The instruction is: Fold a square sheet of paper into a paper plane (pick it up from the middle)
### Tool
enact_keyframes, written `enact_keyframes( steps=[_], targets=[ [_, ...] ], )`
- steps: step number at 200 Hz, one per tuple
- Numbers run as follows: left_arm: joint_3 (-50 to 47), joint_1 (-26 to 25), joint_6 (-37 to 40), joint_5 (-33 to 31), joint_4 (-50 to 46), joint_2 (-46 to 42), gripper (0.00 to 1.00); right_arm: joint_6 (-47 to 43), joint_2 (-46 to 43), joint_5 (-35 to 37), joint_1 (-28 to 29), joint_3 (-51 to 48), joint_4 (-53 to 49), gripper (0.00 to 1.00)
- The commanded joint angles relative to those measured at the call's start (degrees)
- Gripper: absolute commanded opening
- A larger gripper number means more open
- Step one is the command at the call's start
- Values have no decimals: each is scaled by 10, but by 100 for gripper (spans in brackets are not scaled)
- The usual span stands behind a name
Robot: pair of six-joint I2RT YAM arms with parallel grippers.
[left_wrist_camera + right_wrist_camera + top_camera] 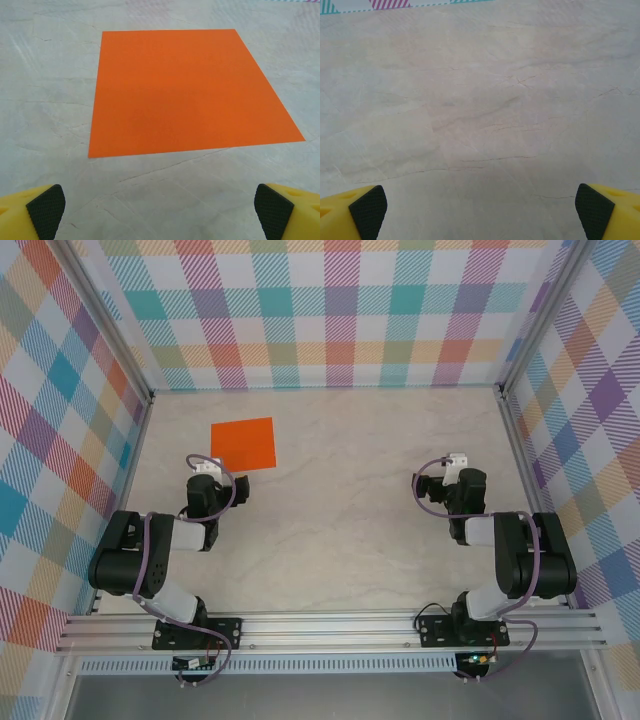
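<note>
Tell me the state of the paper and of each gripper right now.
square sheet of paper: lying flat on the table, unfolded, not touched by either arm.
left gripper: open, empty, just short of the paper's near edge.
right gripper: open, empty, above bare table.

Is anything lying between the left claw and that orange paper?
Nothing visible does. The orange paper lies flat just ahead of the open left gripper, with bare table between them.
</note>
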Motion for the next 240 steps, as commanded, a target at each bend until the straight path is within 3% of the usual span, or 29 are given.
enact_keyframes(
  steps=[1, 240],
  targets=[
    [12, 2, 9, 12, 2, -2, 100, 7, -2, -11, -4, 11, 16, 100],
    [16, 13, 2, 26, -7, -2, 100, 6, -2, -11, -4, 13, 15, 100]
  ],
)
